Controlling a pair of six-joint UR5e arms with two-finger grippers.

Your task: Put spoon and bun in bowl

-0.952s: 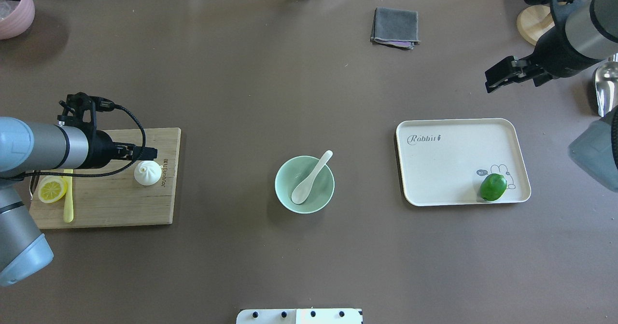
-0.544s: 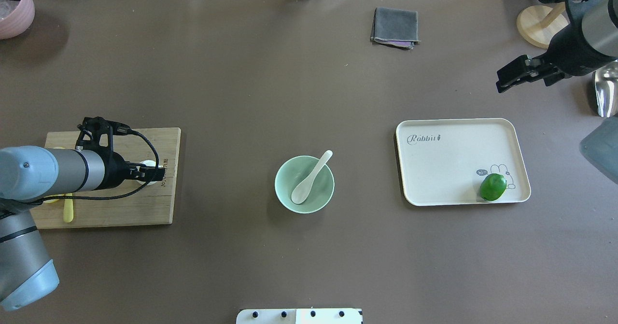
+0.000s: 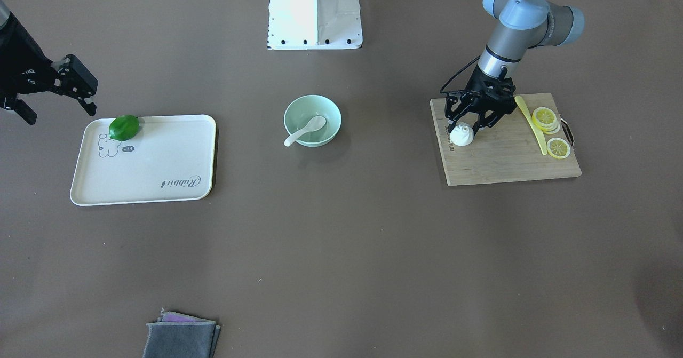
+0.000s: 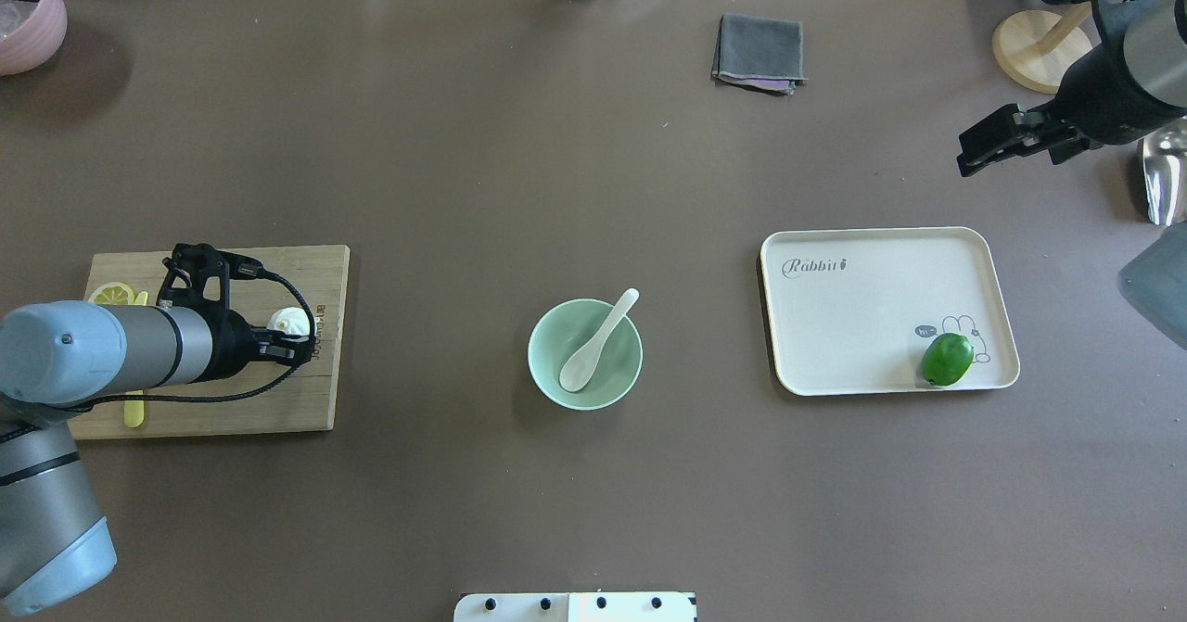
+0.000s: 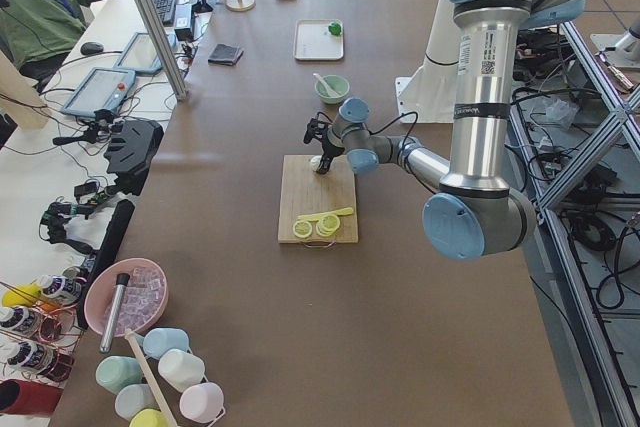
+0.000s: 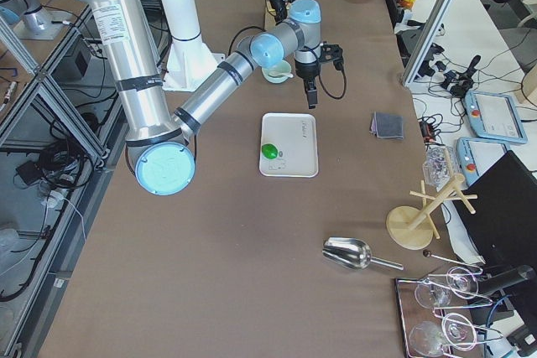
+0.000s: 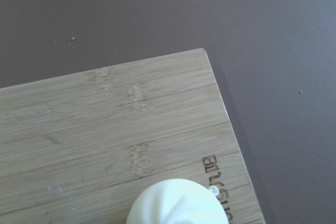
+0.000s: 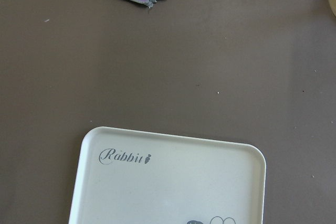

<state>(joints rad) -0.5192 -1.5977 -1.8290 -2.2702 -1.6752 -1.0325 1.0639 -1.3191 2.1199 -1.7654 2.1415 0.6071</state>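
Note:
The white bun sits on the wooden cutting board, near its right edge; it also shows in the front view and at the bottom of the left wrist view. My left gripper is low over the bun, open, with a finger on either side of it; I cannot tell if they touch it. The white spoon lies in the mint-green bowl, its handle over the rim. My right gripper is open and empty, beyond the tray.
Lemon slices and a yellow knife lie on the board left of the bun. A white tray holds a green fruit. A grey cloth, pink bowl, wooden stand and metal scoop lie at the table's far edge and corners.
My left gripper has swung from beside the bun to over it and come down around it. My right gripper has drawn back a little toward the right edge.

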